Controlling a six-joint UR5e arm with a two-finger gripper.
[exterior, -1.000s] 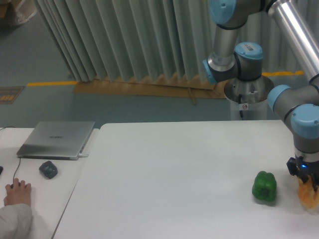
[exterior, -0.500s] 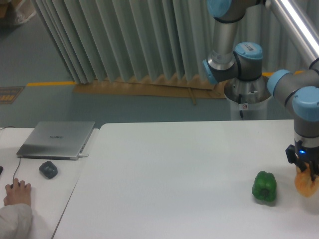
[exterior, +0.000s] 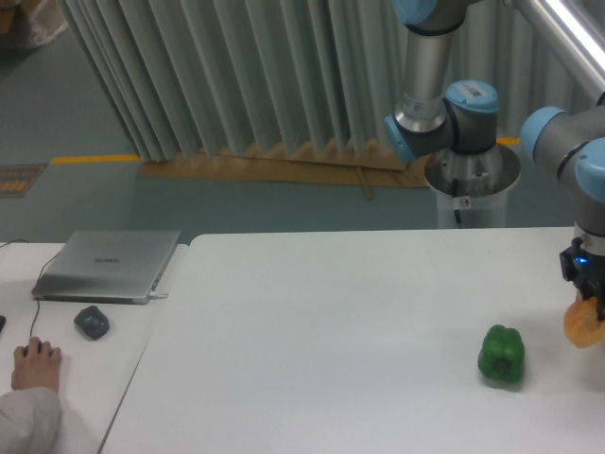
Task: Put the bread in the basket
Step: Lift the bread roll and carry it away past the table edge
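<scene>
Bread [exterior: 583, 324], orange-golden and rough-crusted, gripped in the claw [exterior: 588, 301] above the table [exterior: 331, 331]

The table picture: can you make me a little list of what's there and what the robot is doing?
bread: orange-golden lump at the right edge, held off the table
end effector: closed on the bread, partly cut off by the frame
green pepper: sitting on the white table, left of the bread
basket: not in view
laptop: closed, on the side desk
person's hand: resting at the lower left
</scene>
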